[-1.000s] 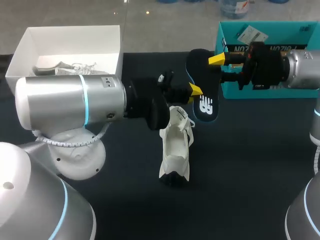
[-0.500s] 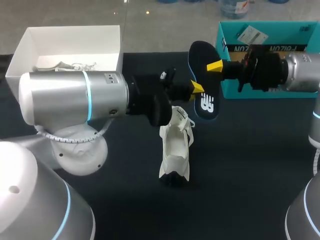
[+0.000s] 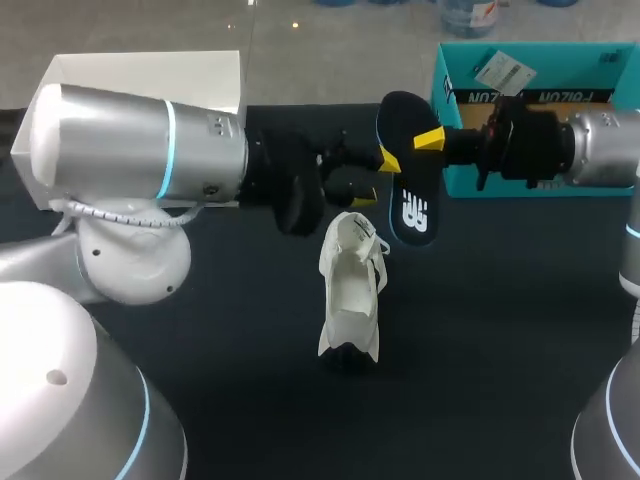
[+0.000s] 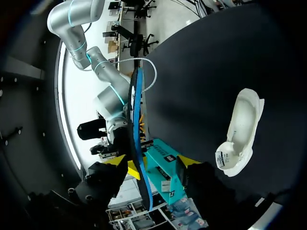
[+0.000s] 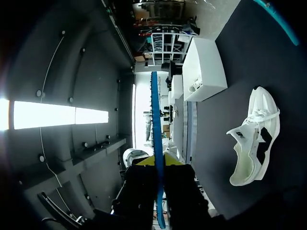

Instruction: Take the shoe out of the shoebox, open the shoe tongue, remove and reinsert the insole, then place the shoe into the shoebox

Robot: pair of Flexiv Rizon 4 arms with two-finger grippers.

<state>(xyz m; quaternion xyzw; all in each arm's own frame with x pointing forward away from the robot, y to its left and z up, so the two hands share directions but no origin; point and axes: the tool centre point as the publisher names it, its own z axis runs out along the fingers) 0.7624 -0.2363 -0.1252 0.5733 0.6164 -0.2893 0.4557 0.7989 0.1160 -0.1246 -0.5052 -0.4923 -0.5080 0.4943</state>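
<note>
Right hand (image 3: 431, 140) is pinching the insole (image 3: 412, 205) up by the shoe (image 3: 352, 290) (for reinserting, I guess), left hand (image 3: 378, 176) spread open beside it.

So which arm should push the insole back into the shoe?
Probably right: the right gripper is shut on the insole, held up near the white shoe, while the left gripper stands open beside it.

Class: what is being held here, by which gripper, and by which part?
The insole, pinched across its flat faces by the right gripper, on the half farther from the shoe. The left gripper is open, with the insole between its fingers.
</note>
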